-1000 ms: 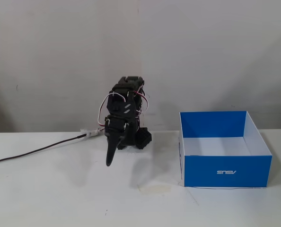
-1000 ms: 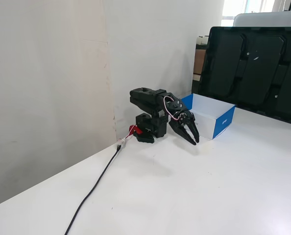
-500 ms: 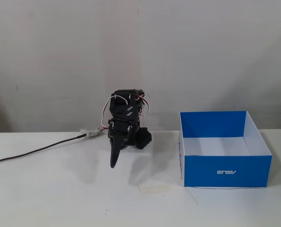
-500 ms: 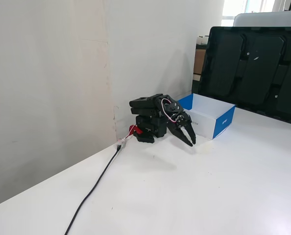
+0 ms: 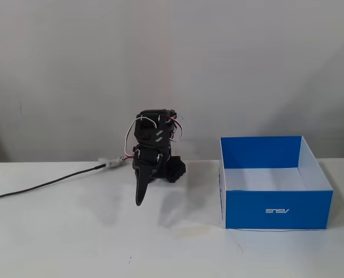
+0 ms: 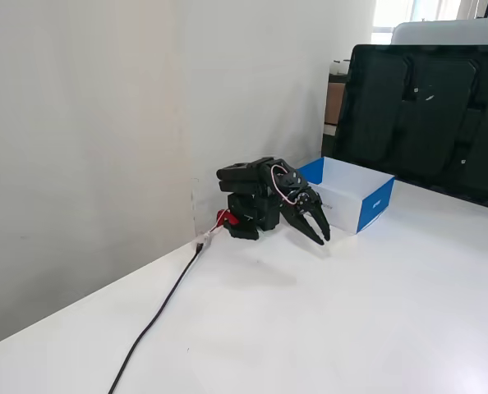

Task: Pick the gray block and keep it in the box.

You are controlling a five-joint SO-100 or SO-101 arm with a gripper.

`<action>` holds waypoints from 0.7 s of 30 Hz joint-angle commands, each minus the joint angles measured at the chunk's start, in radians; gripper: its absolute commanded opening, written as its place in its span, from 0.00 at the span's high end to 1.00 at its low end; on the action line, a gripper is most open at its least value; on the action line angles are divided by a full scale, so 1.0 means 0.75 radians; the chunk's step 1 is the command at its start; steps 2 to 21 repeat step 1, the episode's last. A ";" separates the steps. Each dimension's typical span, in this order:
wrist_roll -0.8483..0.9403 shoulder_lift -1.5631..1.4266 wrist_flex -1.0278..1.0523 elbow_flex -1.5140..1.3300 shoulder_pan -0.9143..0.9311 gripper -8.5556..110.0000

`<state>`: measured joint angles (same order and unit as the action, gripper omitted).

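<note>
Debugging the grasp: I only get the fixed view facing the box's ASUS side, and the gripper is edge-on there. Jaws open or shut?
Observer: In a fixed view the gripper shows its jaws slightly apart, nothing between them.
Operator: Anything hidden behind it?
Observer: Only a red part at the arm's base, where the cable plugs in.
Operator: What's past the box?
Observer: A large dark screen stands right behind the box.
</note>
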<state>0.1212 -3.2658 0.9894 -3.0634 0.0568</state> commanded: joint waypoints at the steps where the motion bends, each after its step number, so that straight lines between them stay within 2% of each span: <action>1: -0.006 -0.217 0.002 -0.014 0.014 0.91; 21: -0.006 -0.217 0.002 -0.014 0.014 0.91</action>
